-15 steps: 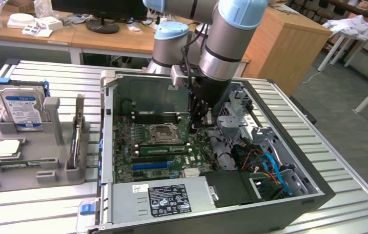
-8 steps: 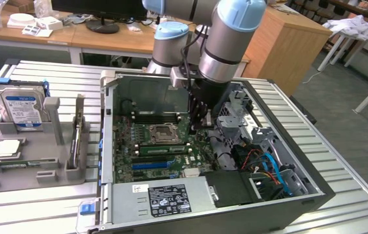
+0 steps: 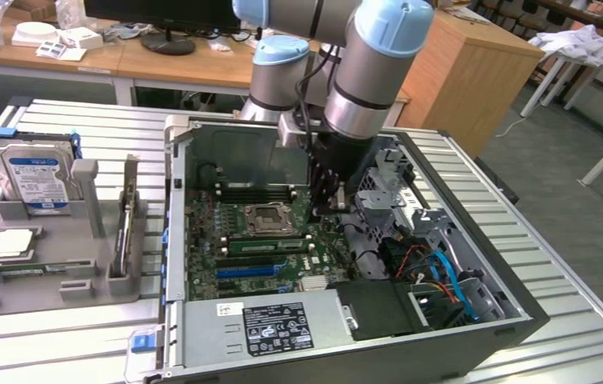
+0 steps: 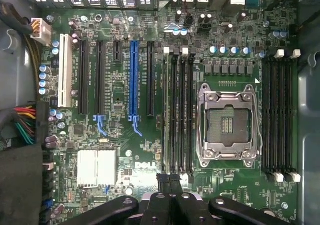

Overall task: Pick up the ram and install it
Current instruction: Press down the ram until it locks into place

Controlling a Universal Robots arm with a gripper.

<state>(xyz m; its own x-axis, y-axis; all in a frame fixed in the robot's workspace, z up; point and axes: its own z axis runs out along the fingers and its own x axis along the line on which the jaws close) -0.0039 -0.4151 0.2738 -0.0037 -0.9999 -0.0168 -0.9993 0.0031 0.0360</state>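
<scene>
My gripper (image 3: pixel 329 206) hangs inside the computer case (image 3: pixel 515 316), fingers pinched together with nothing between them that I can make out. Its tips are over one end of the memory slots (image 4: pixel 178 110) beside the processor socket (image 4: pixel 229 122). A green stick I take for the ram (image 3: pixel 264 245) stands in one of those slots, so I judge picking and placing done; whether it is fully latched I cannot tell.

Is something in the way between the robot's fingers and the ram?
Nothing visible. The ram looks seated beside the processor socket, and the shut fingers hang near its end.
</scene>
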